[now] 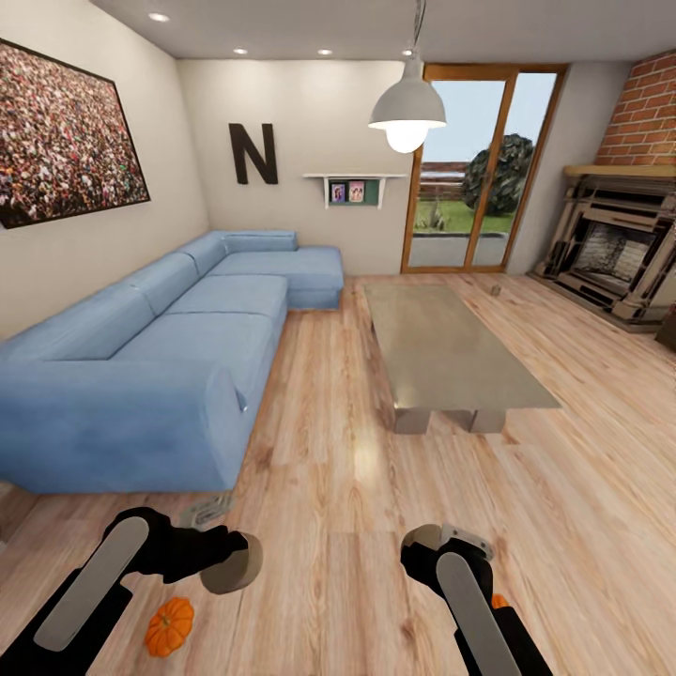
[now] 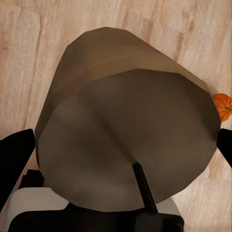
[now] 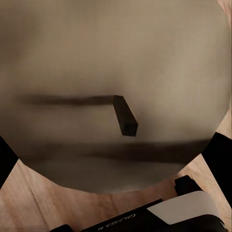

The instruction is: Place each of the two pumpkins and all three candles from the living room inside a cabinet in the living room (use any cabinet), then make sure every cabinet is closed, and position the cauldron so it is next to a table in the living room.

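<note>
Left gripper (image 1: 232, 561) grips a stubby beige-grey candle (image 2: 125, 121), a faceted cylinder with a short dark wick; in the left wrist view its black fingers (image 2: 14, 159) sit at either side of the wax, pressed against it. Right gripper (image 1: 447, 549) likewise pinches a second candle (image 3: 111, 92), so close to the right wrist camera that its smooth pale face blurs and its edges are cut off. Both arms hang low over the pale, grained plank floor (image 1: 376, 488). 1 small ribbed orange pumpkin (image 1: 170, 626) lies on the boards just below the left gripper, near the left forearm; a sliver of orange (image 1: 499, 601) peeks from behind the right arm, too hidden to identify. Ahead stand a soft blue sectional sofa (image 1: 169, 347) and a low table with a flat, glossy top (image 1: 441, 347).
</note>
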